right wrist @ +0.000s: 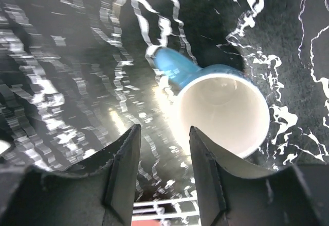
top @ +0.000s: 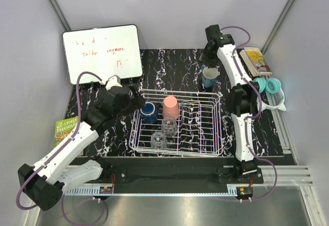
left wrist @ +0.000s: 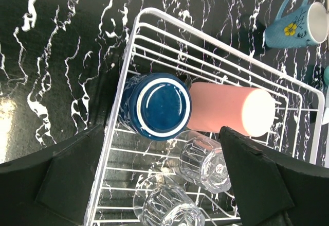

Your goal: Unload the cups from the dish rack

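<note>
The white wire dish rack (top: 205,133) sits mid-table. Inside it lie a dark blue cup (top: 149,111), a salmon-pink tumbler (top: 170,106) and two clear glasses (top: 169,126) (top: 159,142). My left gripper (top: 138,100) hovers open over the rack's left end. In the left wrist view the blue cup (left wrist: 162,105) shows bottom-up just ahead of the left gripper (left wrist: 162,132), with the tumbler (left wrist: 226,110) beside it. The teal mug (top: 209,76) stands upright on the table behind the rack. My right gripper (right wrist: 163,133) is open beside the mug (right wrist: 221,115), nothing between its fingers.
A whiteboard (top: 103,53) lies at the back left. A green book (top: 66,131) rests off the mat's left edge. At the right are another book (top: 255,61) and teal tape rolls (top: 270,86). The rack's rim (left wrist: 154,15) passes under the left wrist.
</note>
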`<move>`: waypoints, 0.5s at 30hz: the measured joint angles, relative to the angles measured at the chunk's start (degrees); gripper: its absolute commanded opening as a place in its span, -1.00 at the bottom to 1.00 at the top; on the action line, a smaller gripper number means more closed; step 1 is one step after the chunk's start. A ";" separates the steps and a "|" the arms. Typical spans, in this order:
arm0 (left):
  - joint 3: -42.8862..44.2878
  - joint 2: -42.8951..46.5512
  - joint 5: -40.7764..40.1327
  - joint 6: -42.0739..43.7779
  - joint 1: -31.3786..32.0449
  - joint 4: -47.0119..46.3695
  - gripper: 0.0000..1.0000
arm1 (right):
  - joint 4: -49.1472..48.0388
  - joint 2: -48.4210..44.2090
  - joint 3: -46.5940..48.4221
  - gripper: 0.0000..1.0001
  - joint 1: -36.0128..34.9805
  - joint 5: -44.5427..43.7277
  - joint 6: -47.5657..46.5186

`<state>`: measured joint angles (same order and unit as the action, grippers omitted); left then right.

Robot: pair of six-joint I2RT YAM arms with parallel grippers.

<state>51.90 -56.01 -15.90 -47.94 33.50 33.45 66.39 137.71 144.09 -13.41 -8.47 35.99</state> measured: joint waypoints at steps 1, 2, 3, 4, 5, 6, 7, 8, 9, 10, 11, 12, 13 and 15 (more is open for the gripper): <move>0.00 0.42 -0.31 0.15 0.00 0.00 0.98 | -0.33 -1.11 0.00 0.07 0.00 0.09 0.02; 0.00 0.90 -0.68 0.39 0.00 0.00 0.98 | -0.83 -2.58 -0.31 0.11 -0.04 0.42 0.02; 0.00 1.36 -1.11 0.85 0.00 -0.04 0.98 | -1.55 -4.48 -1.14 0.35 -0.15 0.70 0.02; 0.02 1.73 -1.60 1.40 0.00 -0.07 0.98 | -2.58 -6.91 -2.56 0.46 -0.24 0.96 -0.07; 0.07 1.90 -2.16 2.05 0.00 -0.04 0.98 | -3.93 -9.88 -4.92 0.56 -0.37 1.25 -0.28; 0.20 1.84 -2.60 2.71 0.00 0.04 0.98 | -5.16 -12.70 -7.41 0.63 -0.70 1.29 -0.46; 0.50 1.22 -3.13 3.56 0.00 0.44 0.98 | -7.13 -16.74 -11.28 0.77 -1.22 1.07 -1.18; 1.25 0.26 -3.72 4.46 0.00 1.20 0.98 | -9.51 -21.16 -15.91 0.82 -2.14 0.68 -1.88; 2.34 -1.42 -4.13 5.62 0.00 1.73 0.98 | -12.55 -26.47 -21.86 0.85 -3.61 0.33 -2.67; 2.99 -2.73 -4.33 6.32 0.00 1.84 0.98 | -14.75 -31.01 -26.47 0.91 -5.42 -0.15 -3.13; 3.98 -4.50 -4.39 7.30 0.00 2.23 0.98 | -16.90 -34.47 -30.40 0.92 -6.95 -0.57 -3.52; 4.48 -5.70 -4.39 7.89 0.00 2.36 0.98 | -20.26 -38.91 -35.74 0.93 -9.05 -0.94 -4.00; 4.94 -6.97 -4.37 8.59 0.00 2.51 0.98 | -22.18 -42.84 -40.26 0.93 -11.28 -1.07 -4.39; 5.46 -9.05 -4.26 9.55 0.00 2.99 0.98 | -25.68 -49.46 -48.72 0.93 -14.99 -1.01 -4.98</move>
<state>57.36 -65.06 -20.16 -38.39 33.50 36.45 40.71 88.25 95.37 -28.40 -9.47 31.00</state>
